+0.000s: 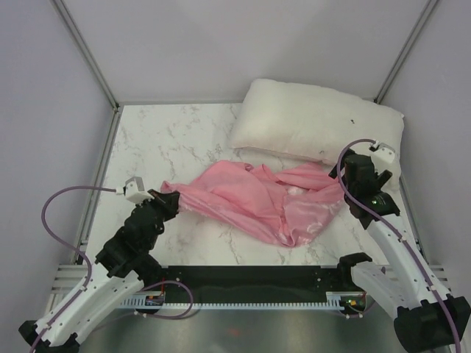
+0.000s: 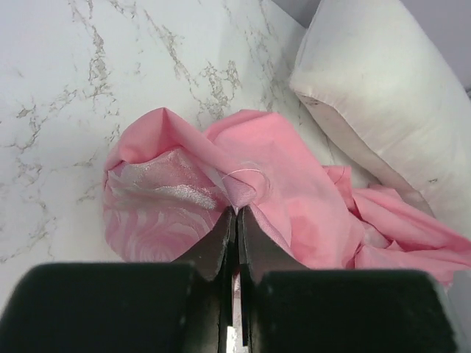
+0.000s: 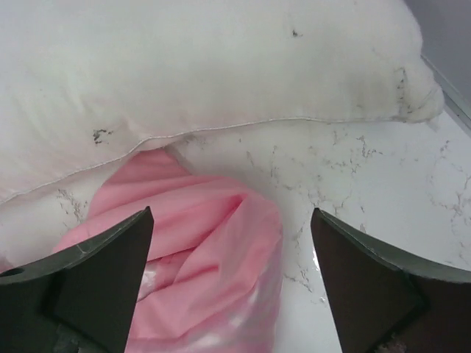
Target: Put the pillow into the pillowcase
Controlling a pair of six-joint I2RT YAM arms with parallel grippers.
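The pillowcase (image 1: 257,200) lies crumpled just beside the pillow (image 1: 316,121), its opening lost in folds. The pillow lies outside it. The left gripper (image 2: 235,213) clenches its edge. The right gripper (image 3: 232,250) hangs released near the pillow.

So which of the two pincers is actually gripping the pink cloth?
The left pincer: its jaws are shut on a fold of the pillowcase. The right pincer stands wide open near the pillow, gripping nothing.

Left arm stretched low from near left; we note left gripper (image 1: 170,200) jaws pinched together on pillowcase (image 1: 250,200). Right gripper (image 1: 343,173), far right: jaws spread wide.
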